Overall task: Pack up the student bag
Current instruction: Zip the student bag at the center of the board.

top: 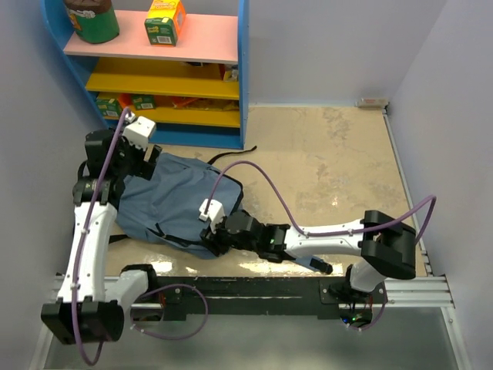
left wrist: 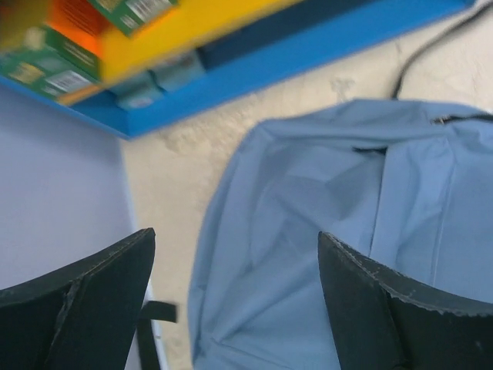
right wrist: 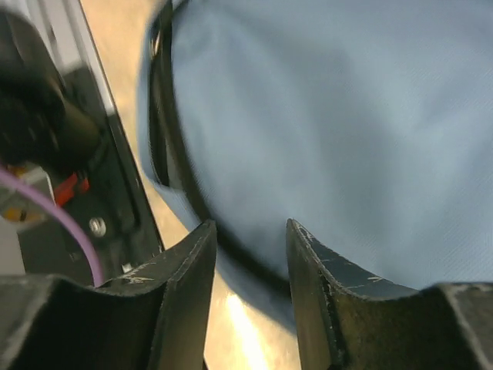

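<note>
Beige counter [top: 331,169] at left of frame: bag [top: 173,204] lies crosswise, left tool [left wrist: 236,233] gaping empty above its upper-left corner, right tool [right wrist: 250,223], narrowly parted, closer at its lower edge.

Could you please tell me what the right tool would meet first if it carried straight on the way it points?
Most likely the student bag: its dark-trimmed near edge lies straight ahead of the right tool, in line with its parted jaws, though the depth is unclear.
</note>
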Motion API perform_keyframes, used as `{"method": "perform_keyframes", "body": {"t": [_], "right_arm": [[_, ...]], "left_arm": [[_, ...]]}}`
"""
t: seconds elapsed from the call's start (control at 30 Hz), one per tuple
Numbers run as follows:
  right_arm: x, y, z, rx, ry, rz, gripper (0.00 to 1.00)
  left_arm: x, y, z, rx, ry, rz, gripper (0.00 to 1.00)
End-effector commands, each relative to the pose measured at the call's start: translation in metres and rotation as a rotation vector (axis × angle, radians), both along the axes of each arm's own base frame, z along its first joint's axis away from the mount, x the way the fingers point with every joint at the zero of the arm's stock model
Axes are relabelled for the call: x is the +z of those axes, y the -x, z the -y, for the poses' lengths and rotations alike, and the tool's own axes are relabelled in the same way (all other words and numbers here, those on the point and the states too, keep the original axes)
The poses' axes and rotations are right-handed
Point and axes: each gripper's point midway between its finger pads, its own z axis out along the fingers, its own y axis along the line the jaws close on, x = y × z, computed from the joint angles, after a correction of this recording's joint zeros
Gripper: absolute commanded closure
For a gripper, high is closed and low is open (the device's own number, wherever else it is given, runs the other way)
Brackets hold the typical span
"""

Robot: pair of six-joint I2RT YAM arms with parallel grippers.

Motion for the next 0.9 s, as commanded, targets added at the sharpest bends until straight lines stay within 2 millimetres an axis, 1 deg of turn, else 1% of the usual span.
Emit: {"method": "perform_keyframes", "body": {"t": [0.0, 0.03, 0.07, 0.13, 0.17, 0.23, 0.27, 0.3, 0.33, 0.37, 0.4, 0.43, 0.47, 0.5, 0.53, 0.57, 0.6, 0.63, 0.67, 0.7, 0.73, 0.8, 0.83, 0.87], "right_arm": [[-0.012, -0.005, 0.007, -0.029, 0.012, 0.009, 0.52], [-0.009, -0.012, 0.008, -0.059, 0.026, 0.034, 0.48], [0.011, -0.019, 0.002, -0.078, 0.0, 0.062, 0.44], [0.037, -0.027, -0.002, -0.093, -0.009, 0.113, 0.37], [0.066, -0.032, -0.013, -0.095, -0.061, 0.137, 0.36], [0.087, -0.033, -0.025, -0.079, -0.093, 0.154, 0.35], [0.102, -0.035, -0.038, -0.065, -0.121, 0.16, 0.35], [0.106, -0.033, -0.045, -0.045, -0.127, 0.16, 0.35], [0.108, -0.032, -0.051, -0.032, -0.131, 0.155, 0.35], [0.117, -0.031, -0.06, -0.016, -0.152, 0.156, 0.35], [0.109, -0.03, -0.068, -0.005, -0.137, 0.154, 0.35], [0.106, -0.029, -0.073, 0.005, -0.134, 0.151, 0.35], [0.11, -0.028, -0.08, 0.015, -0.137, 0.151, 0.35], [0.096, -0.026, -0.088, 0.037, -0.111, 0.141, 0.35], [0.091, -0.025, -0.092, 0.046, -0.098, 0.137, 0.35], [0.091, -0.023, -0.097, 0.057, -0.087, 0.132, 0.35], [0.083, -0.022, -0.101, 0.071, -0.073, 0.123, 0.35], [0.071, -0.021, -0.105, 0.083, -0.049, 0.113, 0.35], [0.068, -0.021, -0.108, 0.091, -0.04, 0.104, 0.35], [0.063, -0.018, -0.111, 0.103, -0.028, 0.096, 0.35], [0.051, -0.017, -0.114, 0.115, -0.005, 0.081, 0.36], [0.048, -0.018, -0.118, 0.114, 0.0, 0.067, 0.37], [0.041, -0.017, -0.12, 0.117, 0.012, 0.061, 0.36], [0.042, -0.018, -0.122, 0.117, 0.011, 0.059, 0.36]], "left_arm": [[-0.004, 0.004, 0.019, -0.198, 0.093, -0.114, 0.11], [-0.018, 0.013, 0.025, -0.249, 0.122, -0.197, 0.11], [-0.017, 0.014, 0.023, -0.276, 0.101, -0.201, 0.11], [-0.005, 0.014, 0.014, -0.279, 0.117, -0.163, 0.11], [0.002, 0.012, 0.009, -0.272, 0.112, -0.139, 0.11], [0.009, 0.01, -0.004, -0.243, 0.12, -0.113, 0.11], [0.015, 0.008, -0.009, -0.222, 0.13, -0.102, 0.11], [0.017, 0.007, -0.012, -0.208, 0.14, -0.097, 0.11], [0.017, 0.005, -0.02, -0.172, 0.161, -0.092, 0.11], [0.016, 0.005, -0.024, -0.158, 0.167, -0.093, 0.11], [0.015, 0.005, -0.026, -0.149, 0.172, -0.091, 0.11], [0.015, 0.005, -0.029, -0.144, 0.17, -0.082, 0.11], [0.011, 0.007, -0.029, -0.144, 0.175, -0.091, 0.11], [0.009, 0.007, -0.031, -0.145, 0.173, -0.094, 0.11], [0.007, 0.008, -0.03, -0.156, 0.176, -0.099, 0.11], [0.003, 0.008, -0.03, -0.161, 0.181, -0.109, 0.11], [0.003, 0.009, -0.032, -0.158, 0.185, -0.113, 0.11], [0.001, 0.009, -0.031, -0.166, 0.198, -0.118, 0.11], [0.001, 0.01, -0.032, -0.166, 0.206, -0.117, 0.11], [0.0, 0.01, -0.038, -0.151, 0.217, -0.117, 0.11], [-0.001, 0.008, -0.037, -0.156, 0.241, -0.119, 0.11], [-0.002, 0.008, -0.043, -0.142, 0.264, -0.121, 0.11], [-0.004, 0.008, -0.042, -0.146, 0.282, -0.129, 0.11], [-0.007, 0.008, -0.042, -0.145, 0.288, -0.135, 0.12]]}}
